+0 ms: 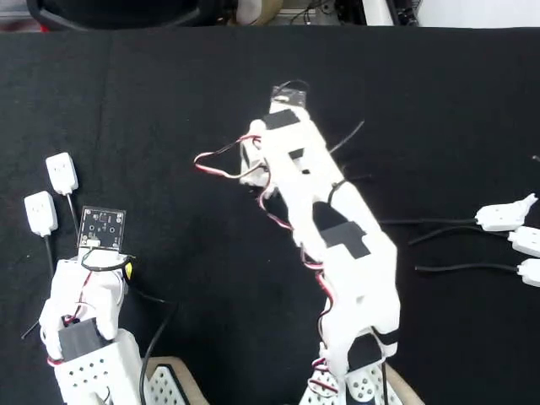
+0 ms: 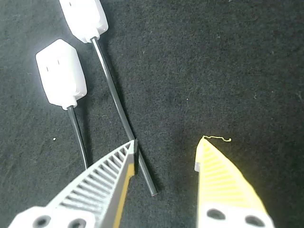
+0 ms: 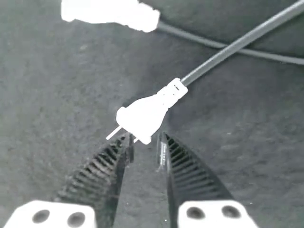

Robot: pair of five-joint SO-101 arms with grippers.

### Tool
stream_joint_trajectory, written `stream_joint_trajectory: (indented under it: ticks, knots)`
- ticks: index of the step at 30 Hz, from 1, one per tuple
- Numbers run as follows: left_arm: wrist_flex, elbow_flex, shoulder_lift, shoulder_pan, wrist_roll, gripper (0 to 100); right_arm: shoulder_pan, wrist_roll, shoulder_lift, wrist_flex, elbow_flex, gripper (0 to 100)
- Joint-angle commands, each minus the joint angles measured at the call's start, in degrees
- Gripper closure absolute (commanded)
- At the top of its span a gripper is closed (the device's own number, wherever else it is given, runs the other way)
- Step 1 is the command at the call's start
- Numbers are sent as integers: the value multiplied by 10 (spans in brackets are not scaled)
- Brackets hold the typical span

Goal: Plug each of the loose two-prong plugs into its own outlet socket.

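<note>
Grab step imo: right end effector [image 3: 145, 142] only slightly open, tips just short of the small white two-prong plug [image 3: 142, 116] lying on the black counter [image 3: 57, 71], next needs a fwd nudge & pinch on the body.

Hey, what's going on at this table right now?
Two robot arms are at a black-covered table. The left gripper hovers open by the black cables of two white outlet sockets, holding nothing. The right gripper has its black fingers slightly apart, just short of a white two-prong plug lying loose on the cloth. At least one plug is already plugged in. Other white plugs lie at the table's edge.
</note>
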State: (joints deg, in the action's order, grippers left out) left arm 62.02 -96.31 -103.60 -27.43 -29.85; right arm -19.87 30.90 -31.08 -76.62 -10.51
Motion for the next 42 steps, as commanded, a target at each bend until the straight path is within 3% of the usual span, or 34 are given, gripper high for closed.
stream_joint_trajectory:
  ticks: [1,6,15,33,42]
  knots:
    - [2,-10,-3,-5,-4,791,25,9,32,-11,-27,886]
    - [2,-10,-3,-5,-4,791,23,11,69,15,25,816]
    - [2,-10,-3,-5,-4,791,27,39,94,120,107,814]
    - [2,-10,-3,-5,-4,791,55,91,86,149,114,815]
    - [2,-10,-3,-5,-4,791,17,95,59,169,116,816]
